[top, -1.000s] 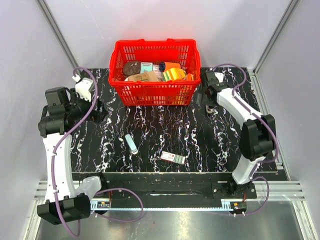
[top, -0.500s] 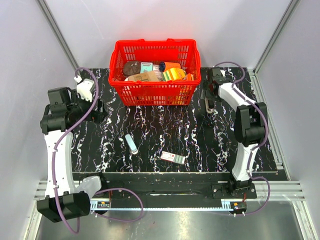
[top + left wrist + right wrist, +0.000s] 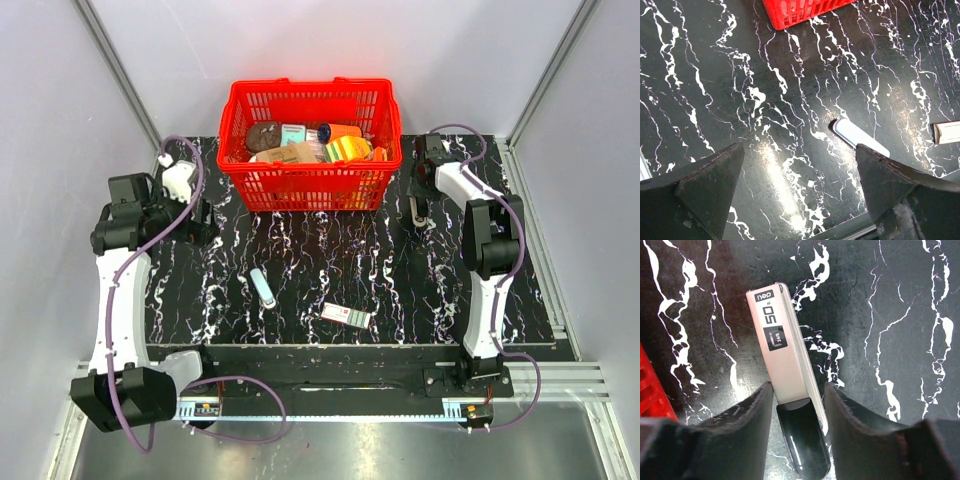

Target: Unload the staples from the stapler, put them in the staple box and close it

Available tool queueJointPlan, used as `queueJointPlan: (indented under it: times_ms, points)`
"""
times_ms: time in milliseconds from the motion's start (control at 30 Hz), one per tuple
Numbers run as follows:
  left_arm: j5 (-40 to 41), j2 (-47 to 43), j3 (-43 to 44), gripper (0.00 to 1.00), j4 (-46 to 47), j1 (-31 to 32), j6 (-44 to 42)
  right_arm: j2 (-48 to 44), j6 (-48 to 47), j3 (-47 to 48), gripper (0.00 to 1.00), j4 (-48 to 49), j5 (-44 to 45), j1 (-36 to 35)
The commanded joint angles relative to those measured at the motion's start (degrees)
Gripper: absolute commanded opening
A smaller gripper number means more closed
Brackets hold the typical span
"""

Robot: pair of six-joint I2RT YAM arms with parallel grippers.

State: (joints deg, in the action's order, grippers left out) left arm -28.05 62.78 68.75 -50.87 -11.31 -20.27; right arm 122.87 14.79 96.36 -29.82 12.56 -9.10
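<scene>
The small light-blue stapler [image 3: 262, 288] lies flat on the black marble table, left of centre. It also shows in the left wrist view [image 3: 860, 138], ahead and right of my left gripper [image 3: 797, 192]. That gripper is open and empty, hovering at the table's left [image 3: 195, 222]. My right gripper [image 3: 796, 405] is at the far right beside the basket [image 3: 418, 205]. Its jaws stand open on either side of a pale pink-white stapler-like bar with a black end [image 3: 785, 375], which lies on the table.
A red basket [image 3: 312, 185] full of groceries stands at the back centre, and its corner shows in the left wrist view [image 3: 795, 12]. A small flat white-and-red box [image 3: 346, 315] lies right of the blue stapler.
The right arm's elbow has swung back toward the far side while its gripper stayed near the pale bar. The left arm has shifted slightly right. The blue stapler and the box have not moved.
</scene>
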Motion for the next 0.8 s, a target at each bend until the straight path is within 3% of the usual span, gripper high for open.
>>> queueJointPlan:
  times_ms: [0,367,667,767]
  points:
    - [3.87,-0.03,-0.98,0.98,3.23,4.18,1.46,-0.87,1.29,1.47,0.46,-0.15,1.59,0.05]
    - [13.63,0.67,-4.67,0.98,5.78,20.61,2.26,-12.63,7.88,-14.50,0.19,1.87,-1.57,-0.65]
    - [14.34,2.69,2.35,0.99,3.24,28.18,3.31,-29.86,18.86,-36.31,0.04,9.68,-2.79,-14.18]
    - [13.99,3.57,1.04,0.99,3.15,30.72,3.13,-36.54,23.44,-42.55,0.04,16.00,-5.26,-17.34]
